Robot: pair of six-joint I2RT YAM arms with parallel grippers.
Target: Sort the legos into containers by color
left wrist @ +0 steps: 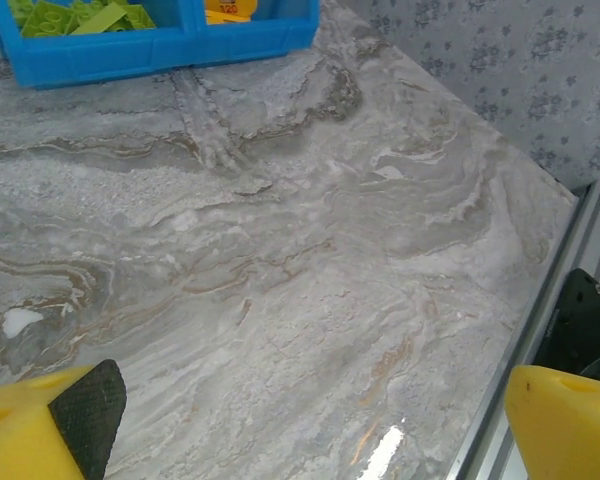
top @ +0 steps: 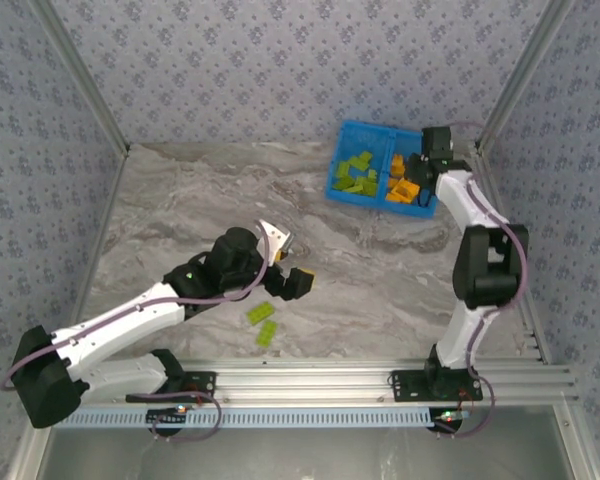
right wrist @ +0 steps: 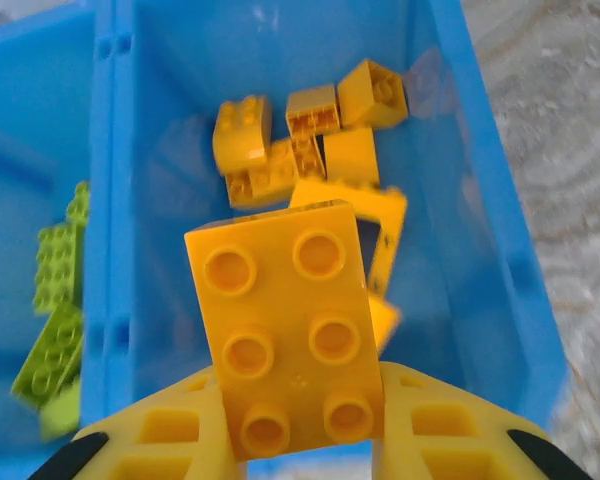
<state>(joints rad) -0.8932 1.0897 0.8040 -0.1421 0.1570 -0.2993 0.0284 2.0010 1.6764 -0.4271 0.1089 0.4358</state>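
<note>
The blue tray stands at the far right of the table. Its left compartment holds several lime green bricks, its right one several orange bricks. My right gripper hangs over the right compartment, shut on an orange six-stud brick. Below that brick lie more orange bricks and the orange frame piece; green bricks show beyond the divider. My left gripper is open over bare marble at mid-table, with nothing between its fingers. Two green bricks lie on the table just near and left of it.
The tray's near wall shows at the top of the left wrist view. An aluminium rail runs along the near table edge. Patterned walls close in the back and both sides.
</note>
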